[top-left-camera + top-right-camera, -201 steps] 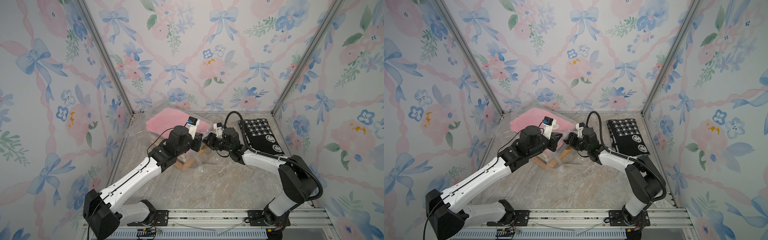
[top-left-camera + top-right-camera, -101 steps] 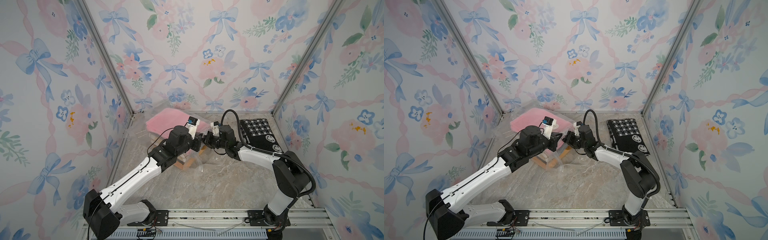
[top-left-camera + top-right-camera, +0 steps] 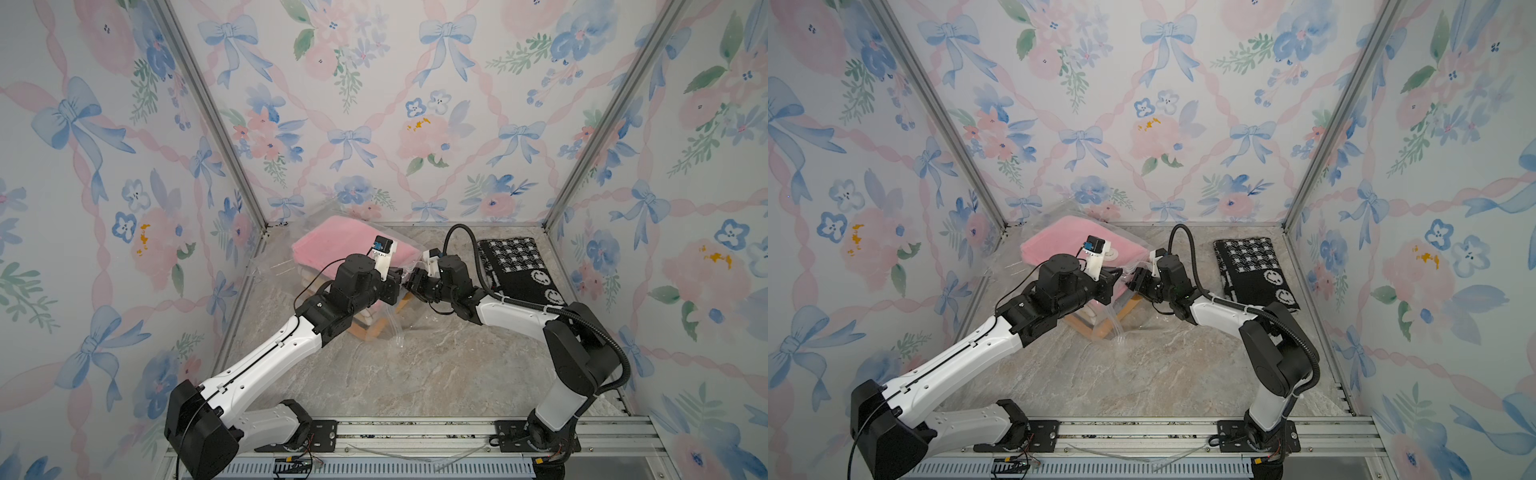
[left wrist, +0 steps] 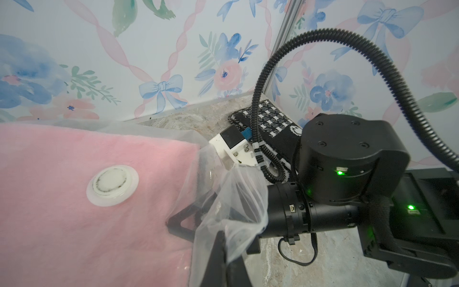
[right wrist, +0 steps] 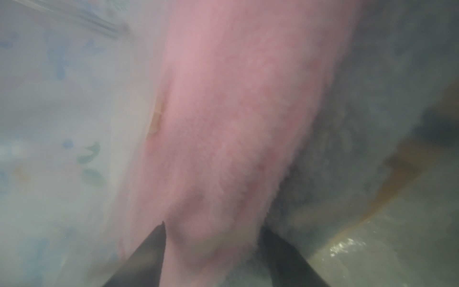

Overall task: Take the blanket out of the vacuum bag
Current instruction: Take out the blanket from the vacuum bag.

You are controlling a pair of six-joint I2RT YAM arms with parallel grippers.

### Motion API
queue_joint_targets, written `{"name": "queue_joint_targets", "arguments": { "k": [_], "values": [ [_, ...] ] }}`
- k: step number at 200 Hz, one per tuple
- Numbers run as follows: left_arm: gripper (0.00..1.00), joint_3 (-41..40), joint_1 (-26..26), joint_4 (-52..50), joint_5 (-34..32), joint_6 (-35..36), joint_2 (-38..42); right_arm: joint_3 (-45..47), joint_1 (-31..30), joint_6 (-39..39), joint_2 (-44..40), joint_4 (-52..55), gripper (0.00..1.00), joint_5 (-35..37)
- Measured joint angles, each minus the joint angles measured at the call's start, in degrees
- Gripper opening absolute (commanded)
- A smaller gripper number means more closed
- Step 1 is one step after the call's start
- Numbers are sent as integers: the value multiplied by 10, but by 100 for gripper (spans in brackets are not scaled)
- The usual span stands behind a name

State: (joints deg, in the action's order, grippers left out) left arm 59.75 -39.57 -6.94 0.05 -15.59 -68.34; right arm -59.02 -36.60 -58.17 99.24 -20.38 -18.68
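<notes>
In both top views the left arm reaches from the lower left up to the middle of the frame, and the right arm bends in from the lower right to meet it. The left gripper is closed, pinching film of the vacuum bag. The right gripper, almost tip to tip with it, has its jaws apart on either side of the blanket.
</notes>
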Motion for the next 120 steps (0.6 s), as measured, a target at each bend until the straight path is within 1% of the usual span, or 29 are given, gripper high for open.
{"name": "queue_joint_targets", "arguments": {
  "k": [35,78,103,120],
  "values": [
    [0,-2,1,0,0,0,2,-6,0,3,1,5,66,0],
    [0,-3,2,5,0,0,2,-55,0,13,18,37,65,-2],
    [0,-6,2,6,-1,0,8,-78,0,18,33,44,63,-6],
    [0,-8,3,6,-2,0,12,-87,0,21,40,48,59,-11]
  ]
}}
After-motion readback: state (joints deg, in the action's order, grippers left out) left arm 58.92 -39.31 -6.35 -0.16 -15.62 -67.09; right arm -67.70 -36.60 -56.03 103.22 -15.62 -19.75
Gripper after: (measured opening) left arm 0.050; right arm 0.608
